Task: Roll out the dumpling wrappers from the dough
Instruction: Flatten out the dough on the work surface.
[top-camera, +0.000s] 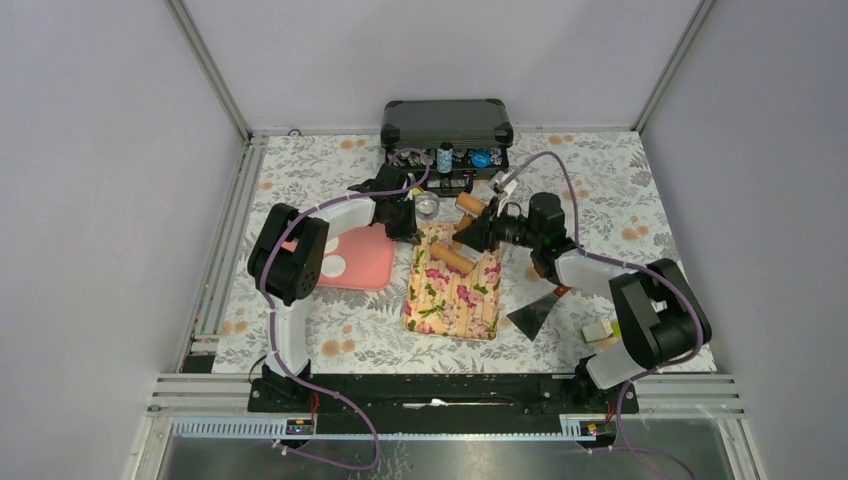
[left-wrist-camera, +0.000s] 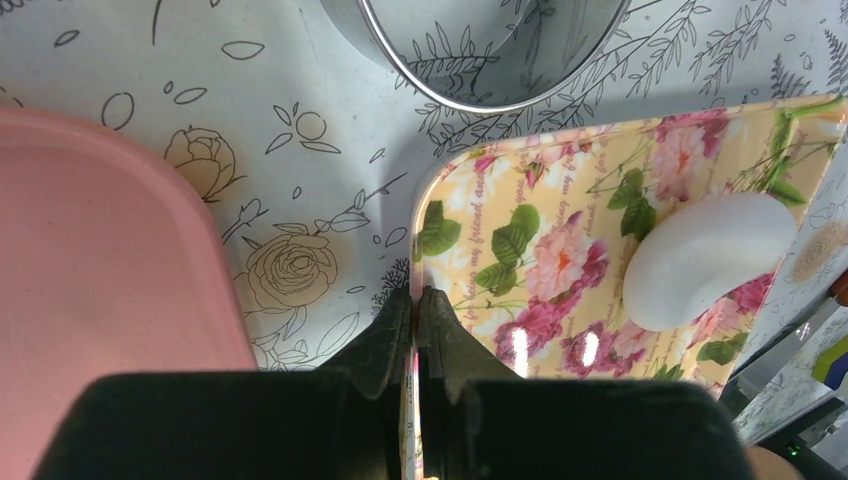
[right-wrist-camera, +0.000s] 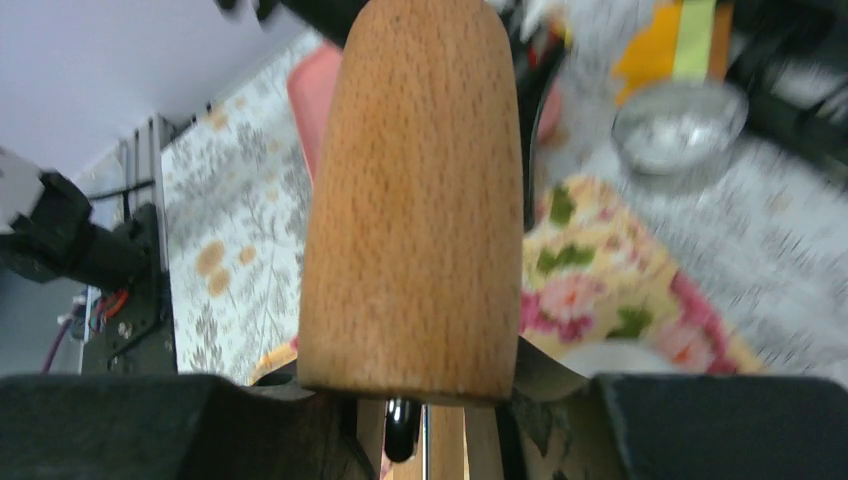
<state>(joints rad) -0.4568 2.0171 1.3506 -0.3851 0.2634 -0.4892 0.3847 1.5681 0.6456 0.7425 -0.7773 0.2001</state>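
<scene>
Your left gripper (left-wrist-camera: 415, 300) pinches the floral board (left-wrist-camera: 560, 200) near 10 o'clock — pink tray (left-wrist-camera: 100, 260) just beside | right gripper (right-wrist-camera: 430, 395) clamps the rolling pin (right-wrist-camera: 415, 200), which fills its wrist view.

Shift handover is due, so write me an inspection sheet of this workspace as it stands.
Surface: table cloth with a grey flower print, no spill seen.
Job's things: dough lump on the floral board; wrappers on the pink tray, partly hidden by the left arm.
Clutter: silver tin, scraper, white-and-green block, black case holding small items.
Grippers: left tool shut on the floral board's edge; right tool shut on the rolling pin.
Cables: purple cables run along both arms.
Surroundings: grey walls, aluminium frame.
</scene>
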